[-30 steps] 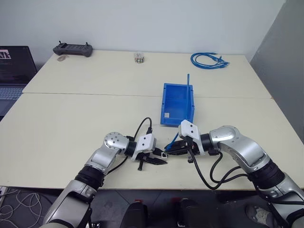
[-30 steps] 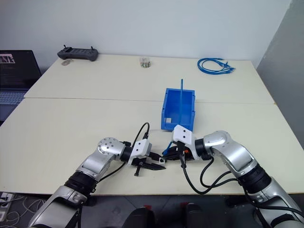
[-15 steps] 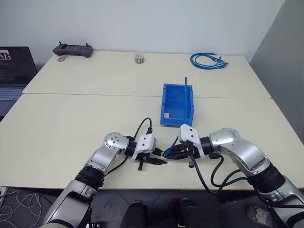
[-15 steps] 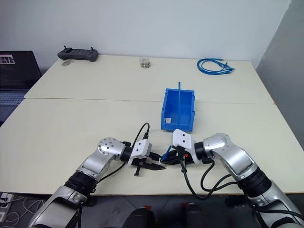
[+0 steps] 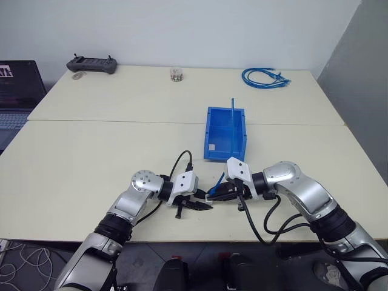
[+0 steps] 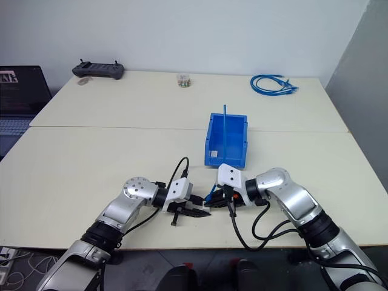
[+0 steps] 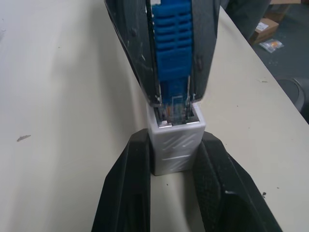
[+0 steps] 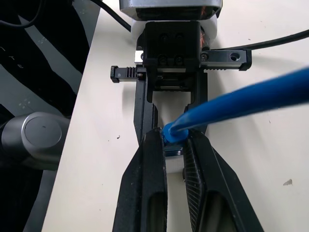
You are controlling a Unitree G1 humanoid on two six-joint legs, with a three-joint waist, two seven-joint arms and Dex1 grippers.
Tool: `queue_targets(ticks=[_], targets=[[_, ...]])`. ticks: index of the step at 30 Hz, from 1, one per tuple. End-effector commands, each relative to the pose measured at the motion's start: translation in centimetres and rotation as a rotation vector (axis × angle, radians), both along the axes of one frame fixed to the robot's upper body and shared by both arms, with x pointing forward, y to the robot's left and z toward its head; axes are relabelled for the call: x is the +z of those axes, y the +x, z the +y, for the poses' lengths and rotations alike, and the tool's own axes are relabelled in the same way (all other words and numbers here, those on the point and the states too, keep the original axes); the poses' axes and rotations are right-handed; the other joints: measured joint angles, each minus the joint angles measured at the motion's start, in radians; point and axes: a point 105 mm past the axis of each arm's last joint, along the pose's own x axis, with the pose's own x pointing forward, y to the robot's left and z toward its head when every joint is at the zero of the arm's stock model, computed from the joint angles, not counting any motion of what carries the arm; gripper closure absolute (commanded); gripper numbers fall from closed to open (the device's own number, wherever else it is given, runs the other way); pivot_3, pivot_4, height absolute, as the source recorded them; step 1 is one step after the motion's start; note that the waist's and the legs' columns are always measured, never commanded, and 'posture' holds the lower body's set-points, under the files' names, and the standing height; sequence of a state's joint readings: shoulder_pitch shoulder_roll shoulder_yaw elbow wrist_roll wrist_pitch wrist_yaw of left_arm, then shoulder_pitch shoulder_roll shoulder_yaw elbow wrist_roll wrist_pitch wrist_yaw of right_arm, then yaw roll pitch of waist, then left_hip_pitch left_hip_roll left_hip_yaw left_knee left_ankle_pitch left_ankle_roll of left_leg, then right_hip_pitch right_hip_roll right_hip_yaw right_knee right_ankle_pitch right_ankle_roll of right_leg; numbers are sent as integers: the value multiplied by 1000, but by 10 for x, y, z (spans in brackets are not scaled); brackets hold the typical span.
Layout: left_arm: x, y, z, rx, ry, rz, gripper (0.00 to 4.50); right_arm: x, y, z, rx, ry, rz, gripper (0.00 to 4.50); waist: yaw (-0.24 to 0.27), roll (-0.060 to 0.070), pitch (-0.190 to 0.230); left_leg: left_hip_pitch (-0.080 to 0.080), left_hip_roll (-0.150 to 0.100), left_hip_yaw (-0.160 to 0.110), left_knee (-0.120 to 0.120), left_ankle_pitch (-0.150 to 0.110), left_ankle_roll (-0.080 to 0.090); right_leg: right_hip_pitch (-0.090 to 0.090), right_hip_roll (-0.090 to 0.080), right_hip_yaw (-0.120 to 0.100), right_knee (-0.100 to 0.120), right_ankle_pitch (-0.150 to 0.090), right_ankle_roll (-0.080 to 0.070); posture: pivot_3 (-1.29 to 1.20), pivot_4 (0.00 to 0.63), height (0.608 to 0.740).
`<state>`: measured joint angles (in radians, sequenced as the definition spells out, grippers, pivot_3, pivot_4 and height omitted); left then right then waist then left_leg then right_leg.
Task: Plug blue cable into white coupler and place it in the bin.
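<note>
Jaws clamped, both grippers, plug at socket.
Left gripper holds small white boxy plastic coupler; right gripper holds thin blue cable above cream desk.

Glossy blue plastic bin — matt cream table — ribbed white plastic coupler

The right gripper has edged toward nine o'clock, closing the small gap to the left gripper; the two now meet tip to tip near the front edge of the tabletop. The blue cable rising over the bin has swung toward nine o'clock: its free end, earlier above the bin's right wall, now stands over the bin's middle.
</note>
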<state>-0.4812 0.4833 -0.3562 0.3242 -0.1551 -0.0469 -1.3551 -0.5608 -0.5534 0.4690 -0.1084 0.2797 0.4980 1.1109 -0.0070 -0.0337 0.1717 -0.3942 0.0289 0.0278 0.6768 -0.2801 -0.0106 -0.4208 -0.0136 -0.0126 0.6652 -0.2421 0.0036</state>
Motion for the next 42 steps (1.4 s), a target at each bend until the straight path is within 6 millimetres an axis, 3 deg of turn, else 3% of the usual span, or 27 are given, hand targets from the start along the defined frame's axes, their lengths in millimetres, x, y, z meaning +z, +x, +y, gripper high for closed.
queue_targets(ticks=[1, 11, 22, 31, 33, 34, 38, 40, 42], targets=[[-1, -4, 0, -12, 3, 8, 3618, -11, 5, -8, -8, -86, -37, 4316, 0, 0, 0, 0, 0, 0, 0, 0, 0, 0, 0, 0, 0, 0, 0, 0, 150, 740], [0, -3, -2, -16, 2, 3, 3618, -20, -8, 4, 54, -143, 13, 4316, 0, 1, -1, 1, 0, 0, 0, 0, 0, 0, 0, 0, 0, 0, 0, 0, 150, 740], [1, -4, -2, -7, -6, -4, 3618, -59, -9, -13, 45, -289, 65, 4316, -1, 4, -12, 2, 0, 1, 0, 0, 1, 1, 0, 0, 0, 0, 0, 0, 150, 740], [2, -4, -2, 10, -13, -21, 3618, -66, -2, -16, 0, -289, 57, 4316, -2, 6, -20, 16, 1, 2, -2, -3, 4, 12, 1, 1, -1, -4, 0, 0, 150, 740], [6, -3, -2, 26, -36, -4, 2945, -58, 2, -15, -39, -247, 56, 4316, -2, 6, -21, 16, 1, 2, -2, -3, 4, 13, 1, 1, -1, -4, 0, 0, 150, 740], [7, -4, -2, 34, -43, -5, 2883, -54, 3, -15, -57, -225, 60, 4316, -2, 6, -21, 16, 1, 2, -2, -3, 4, 13, 1, 1, -1, -4, 0, 0, 150, 740], [11, -9, 6, 68, -58, 10, 1916, -41, 4, -18, -105, -176, 67, 4316, -1, 7, -21, 16, 1, 1, -2, -3, 4, 13, 1, 1, -1, -4, 0, 0, 150, 740], [16, -14, 14, 111, -72, 10, 1532, -26, 5, -20, -147, -122, 78, 4316, 0, 7, -21, 16, 1, 1, -2, -3, 4, 13, 0, 1, -1, -4, 0, 0, 150, 740], [25, -19, 24, 173, -91, 4, 1079, 5, 13, -18, -211, -25, 98, 4316, -2, 8, -20, 15, 2, 1, -2, -3, 4, 13, -2, 1, -1, -4, 0, 0, 150, 740]])
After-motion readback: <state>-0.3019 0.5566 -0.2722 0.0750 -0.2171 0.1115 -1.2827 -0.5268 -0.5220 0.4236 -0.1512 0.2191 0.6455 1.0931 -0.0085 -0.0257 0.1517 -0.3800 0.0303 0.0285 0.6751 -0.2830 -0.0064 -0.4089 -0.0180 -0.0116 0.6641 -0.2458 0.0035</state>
